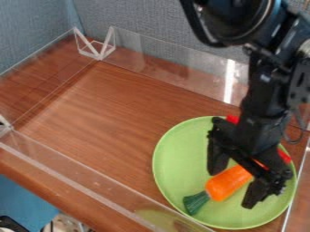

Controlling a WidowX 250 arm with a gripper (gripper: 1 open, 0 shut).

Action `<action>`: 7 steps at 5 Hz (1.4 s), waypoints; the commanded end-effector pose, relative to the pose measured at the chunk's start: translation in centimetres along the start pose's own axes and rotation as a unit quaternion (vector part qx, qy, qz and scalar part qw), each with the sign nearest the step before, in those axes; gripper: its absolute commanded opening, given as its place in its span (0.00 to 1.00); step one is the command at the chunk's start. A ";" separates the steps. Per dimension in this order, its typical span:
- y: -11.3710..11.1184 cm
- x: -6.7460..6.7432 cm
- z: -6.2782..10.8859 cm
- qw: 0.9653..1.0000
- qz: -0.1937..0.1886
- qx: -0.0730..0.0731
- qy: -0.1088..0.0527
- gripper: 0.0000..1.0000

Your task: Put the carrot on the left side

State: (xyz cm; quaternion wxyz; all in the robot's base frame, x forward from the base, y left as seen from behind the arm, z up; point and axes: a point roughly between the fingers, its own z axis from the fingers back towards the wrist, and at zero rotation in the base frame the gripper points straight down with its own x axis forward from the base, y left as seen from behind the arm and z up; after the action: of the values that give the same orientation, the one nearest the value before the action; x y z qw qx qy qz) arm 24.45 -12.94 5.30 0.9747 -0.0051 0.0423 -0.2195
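Camera view: open gripper (251, 184) around the carrot (224, 184), no readable writing.

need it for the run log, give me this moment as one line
claw: open, over carrot | carrot: on plate, not yet moved left | red block: partly hidden behind claw

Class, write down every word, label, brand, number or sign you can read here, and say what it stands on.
No readable text anywhere.
Dark robot gripper: no lettering or brand can be made out.
Orange toy carrot with a dark green end: no label visible.
Round light-green plate: no marking visible.
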 end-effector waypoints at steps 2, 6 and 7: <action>1.2 1.0 -0.3 1.000 0.007 0.004 -0.021 0.00; -1.8 0.7 -0.3 0.997 0.001 0.034 -0.066 0.00; -1.4 0.9 0.6 0.996 0.029 0.043 -0.077 0.00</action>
State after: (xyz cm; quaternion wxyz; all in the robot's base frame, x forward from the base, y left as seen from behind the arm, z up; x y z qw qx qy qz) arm 24.13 -13.93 3.94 0.9814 0.0339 -0.0085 -0.1889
